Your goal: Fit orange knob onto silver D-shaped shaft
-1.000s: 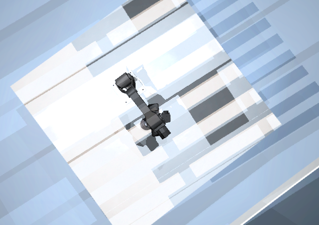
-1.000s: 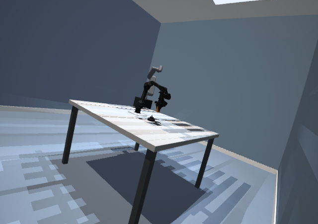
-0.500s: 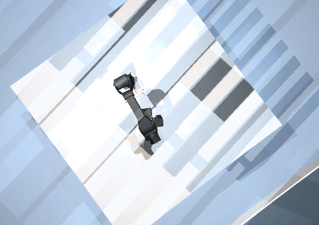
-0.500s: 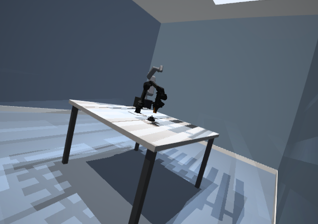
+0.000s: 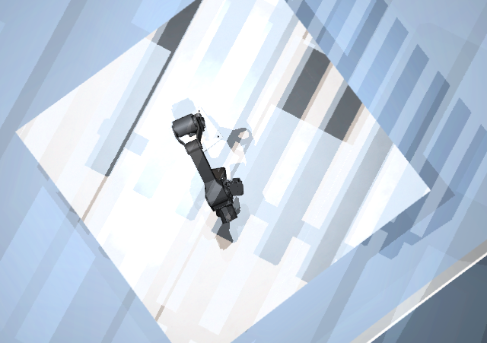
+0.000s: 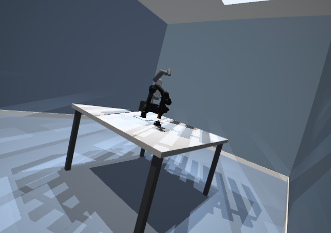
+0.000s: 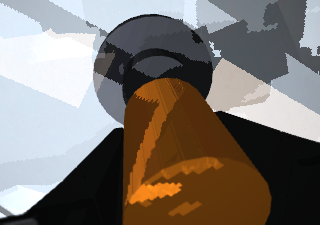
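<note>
In the wrist view my gripper (image 7: pixel 169 128) is shut on the orange knob (image 7: pixel 185 155), a smooth cylinder that points down and away from the camera. Just beyond the knob's far end is the dark round pedestal (image 7: pixel 152 65), with a raised ring at its centre. The knob hides the silver shaft and its own hole. In the exterior view the knob (image 6: pixel 159 115) hangs in my gripper (image 6: pixel 160 112) a little above the pedestal (image 6: pixel 156 123), and the two are apart. From above, my gripper (image 5: pixel 227 214) covers both the knob and the pedestal.
The arm's base (image 6: pixel 145 108) stands on the table behind the pedestal. A grey arm-like shape (image 6: pixel 161 74) rises behind it. The table's near edge (image 6: pixel 160 153) is well in front of the pedestal.
</note>
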Robot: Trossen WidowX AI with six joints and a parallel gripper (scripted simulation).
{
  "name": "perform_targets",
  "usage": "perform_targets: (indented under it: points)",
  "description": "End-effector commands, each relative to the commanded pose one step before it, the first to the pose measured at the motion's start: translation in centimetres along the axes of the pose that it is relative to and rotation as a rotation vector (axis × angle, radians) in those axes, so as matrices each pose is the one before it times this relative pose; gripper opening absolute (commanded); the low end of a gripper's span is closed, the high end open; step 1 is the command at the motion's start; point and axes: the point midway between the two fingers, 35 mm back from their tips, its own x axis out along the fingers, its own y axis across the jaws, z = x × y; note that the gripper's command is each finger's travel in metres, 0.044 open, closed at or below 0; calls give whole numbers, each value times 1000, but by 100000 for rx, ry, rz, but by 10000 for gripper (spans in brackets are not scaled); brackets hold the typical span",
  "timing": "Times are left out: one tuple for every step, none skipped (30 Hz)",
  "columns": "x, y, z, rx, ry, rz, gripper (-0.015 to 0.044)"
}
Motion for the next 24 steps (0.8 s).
perform_targets:
  points:
    - [950, -60, 1, -132, -530, -188, 0]
    - [260, 2, -11, 55, 1, 0, 0]
    - [257, 5, -12, 54, 1, 1, 0]
    - [192, 6, -9, 43, 1, 1, 0]
    - [116, 4, -6, 26, 0, 0, 0]
    - [25, 1, -2, 9, 0, 0, 0]
    - [0, 0, 0, 0, 0, 0, 0]
    - [-147, 12, -21, 105, 2, 1, 0]
    - [-128, 1, -7, 71, 1, 0, 0]
    - [-85, -21, 14, 34, -1, -2, 0]
    - [-25, -30, 20, 0, -2, -2, 0]
    - [-16, -34, 31, 0, -2, -2, 0]
    - [-8, -33, 38, 0, -3, -2, 0]
    - [0, -30, 46, 0, -4, -2, 0]
    - [9, -23, 57, 0, -5, -2, 0]
    - [19, -3, 43, 0, -4, 0, 0]
    - [7, 7, 14, 0, -1, 1, 0]
    - [-10, 7, 5, 0, 0, 1, 0]
    - [136, 3, -2, 0, 0, 0, 0]
    - [123, 15, -13, 0, 1, 1, 0]
    - [-2, 24, -18, 0, 1, 2, 0]
    - [10, 24, -19, 0, 2, 2, 0]
    - [31, 27, -20, 0, 2, 2, 0]
    - [45, 20, -18, 0, 1, 2, 0]
